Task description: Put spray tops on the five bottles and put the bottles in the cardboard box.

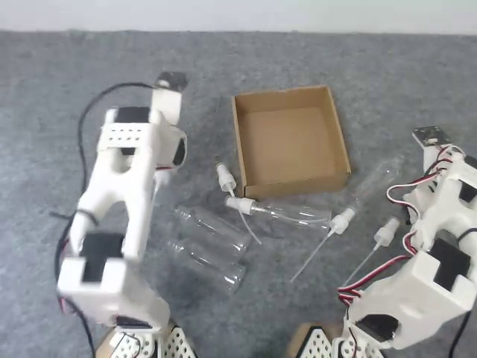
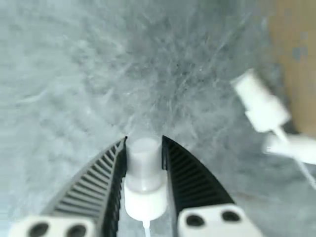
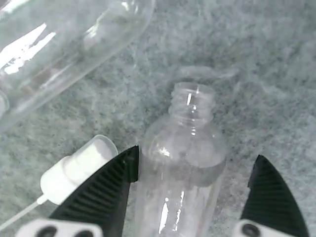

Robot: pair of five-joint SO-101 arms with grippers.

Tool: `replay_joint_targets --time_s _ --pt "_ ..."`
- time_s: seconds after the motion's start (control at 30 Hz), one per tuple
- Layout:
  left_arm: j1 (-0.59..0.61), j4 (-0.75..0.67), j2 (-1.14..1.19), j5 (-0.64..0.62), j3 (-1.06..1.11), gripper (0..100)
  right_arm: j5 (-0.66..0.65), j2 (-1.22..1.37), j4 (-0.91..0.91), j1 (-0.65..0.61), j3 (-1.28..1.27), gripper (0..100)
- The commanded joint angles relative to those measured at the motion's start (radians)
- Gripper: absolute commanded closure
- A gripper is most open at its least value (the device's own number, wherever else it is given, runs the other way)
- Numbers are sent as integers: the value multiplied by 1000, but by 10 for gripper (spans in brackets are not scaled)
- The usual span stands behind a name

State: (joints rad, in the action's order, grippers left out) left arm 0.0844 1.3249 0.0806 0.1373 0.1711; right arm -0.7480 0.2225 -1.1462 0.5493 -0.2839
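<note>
The left gripper [image 2: 144, 140] pinches a spray top [image 2: 144, 180] by its collar, left of the box [image 1: 237, 142]. The right gripper [image 3: 196, 158] stands spread around an uncapped bottle [image 3: 182, 148] lying right of the box, not closed on it. The bottle looks light, thin-walled and slick, likely to roll or buckle, so it is best gripped gently just below the shoulder. The top seems small and stiff.

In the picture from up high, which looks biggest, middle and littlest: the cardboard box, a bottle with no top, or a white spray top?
1. Biggest: the brown cardboard box.
2. Middle: the clear plastic bottle with no top. The neighbour bottle beside it looks about the same.
3. Littlest: the loose white spray top by the box's corner.
</note>
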Motion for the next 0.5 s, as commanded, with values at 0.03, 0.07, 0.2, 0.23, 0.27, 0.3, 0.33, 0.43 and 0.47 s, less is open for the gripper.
replay_joint_targets --time_s 0.03,0.07,0.2,0.23,0.27,0.3,0.33,0.43,0.47 --pt "-17 83 -296 -26 -2 991 -15 -21 15 1 55 682" --pt "-25 84 -342 -26 25 991 -15 -21 16 -1 66 682" --pt "-52 68 -499 -26 173 991 -11 -10 -7 -30 135 684" --pt "-58 57 -535 -28 211 991 -11 -10 -22 -41 144 684" --pt "-61 41 -568 -28 249 991 -11 -10 -33 -48 147 685" --pt "-64 29 -598 -28 283 991 -11 -10 -39 -54 147 685" --pt "-66 17 -623 -28 312 991 -11 -10 -39 -59 147 692" --pt "-60 -8 -680 -28 369 991 -11 -8 -42 -56 143 768" --pt "-58 -9 -690 -28 377 990 -11 -8 -42 -45 140 794"
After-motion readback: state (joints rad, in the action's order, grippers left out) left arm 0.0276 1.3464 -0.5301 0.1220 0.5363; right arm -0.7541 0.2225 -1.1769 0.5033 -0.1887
